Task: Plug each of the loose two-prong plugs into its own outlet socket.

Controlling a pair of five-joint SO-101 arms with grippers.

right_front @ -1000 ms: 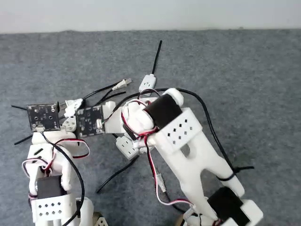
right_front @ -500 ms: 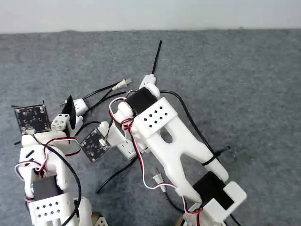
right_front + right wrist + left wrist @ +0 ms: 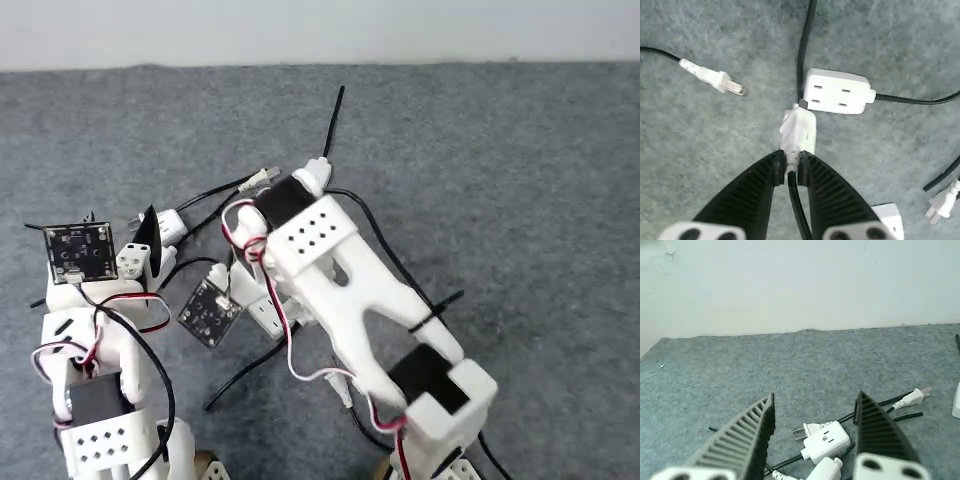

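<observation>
At the centre of the high view, the right arm covers its own hand over the grey table [image 3: 520, 200]. Its wrist view tells more: the right hand [image 3: 791, 157] is closed on a white two-prong plug [image 3: 799, 131], whose front end is still in the air and only appears next to a white outlet block [image 3: 839, 91]. One loose plug [image 3: 715, 78] lies apart from them. The left arm's wrist view shows the left hand [image 3: 815, 397] partly open, with another outlet socket [image 3: 826, 441] seen between its jaws.
</observation>
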